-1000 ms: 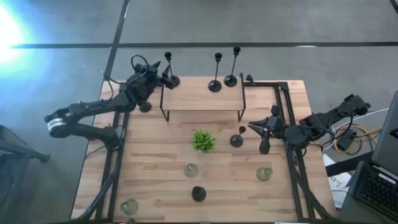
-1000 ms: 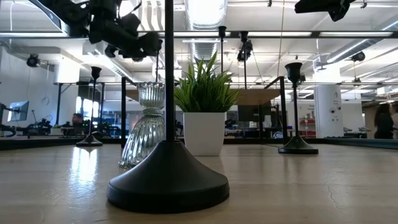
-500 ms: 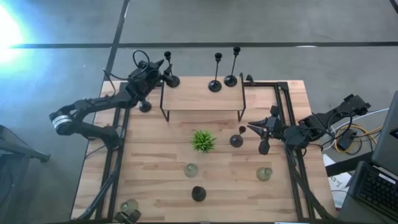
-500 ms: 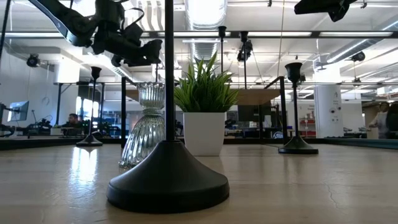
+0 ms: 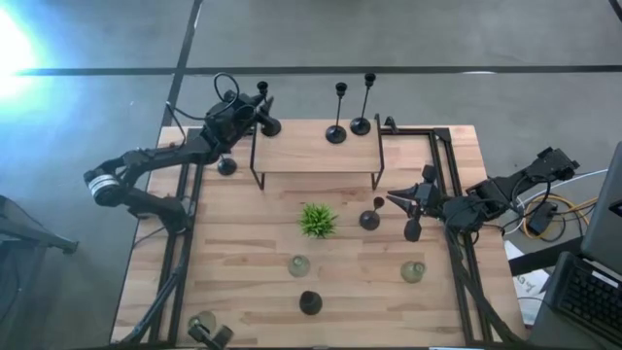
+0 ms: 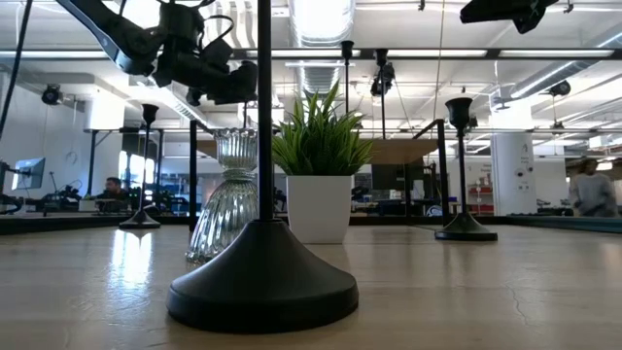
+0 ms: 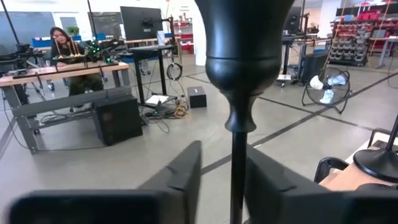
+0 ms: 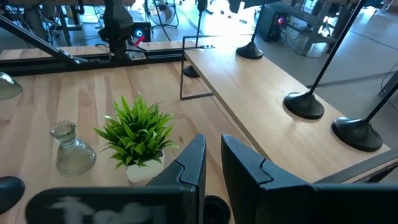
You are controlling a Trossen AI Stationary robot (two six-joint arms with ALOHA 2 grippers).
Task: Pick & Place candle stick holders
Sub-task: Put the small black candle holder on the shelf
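A slim black candle stick holder (image 5: pixel 263 115) stands upright by its round base on the far left corner of the wooden shelf (image 5: pixel 316 156). My left gripper (image 5: pixel 257 107) is open at its stem, just under the cup top (image 7: pixel 245 37). Two more black holders (image 5: pixel 336 128) (image 5: pixel 362 122) stand at the shelf's far edge. Others stand on the table (image 5: pixel 225 165) (image 5: pixel 369 219) (image 5: pixel 309 301). Pale glass holders (image 5: pixel 298 264) (image 5: pixel 413 271) (image 5: pixel 201 323) sit nearer. My right gripper (image 5: pixel 392 198) hangs at the right, fingers almost together, with nothing between them. My left gripper (image 7: pixel 224 149) has the stem (image 7: pixel 236 168) between its two fingers, coming level from the table's left side, across the stem. One finger (image 7: pixel 267 180) lies close against the stem; whether it touches I cannot tell. A gap shows on the other side.
A small green plant (image 5: pixel 317 220) in a white pot stands mid-table. A black frame rail (image 5: pixel 442 175) runs along the right side. The holder (image 6: pixel 262 282) at the near edge fills the low view. People show in the room beyond.
My left gripper has moved toward the table's far edge and a little to the right, up to the holder on the shelf's far left corner. The holder has stayed upright in place.
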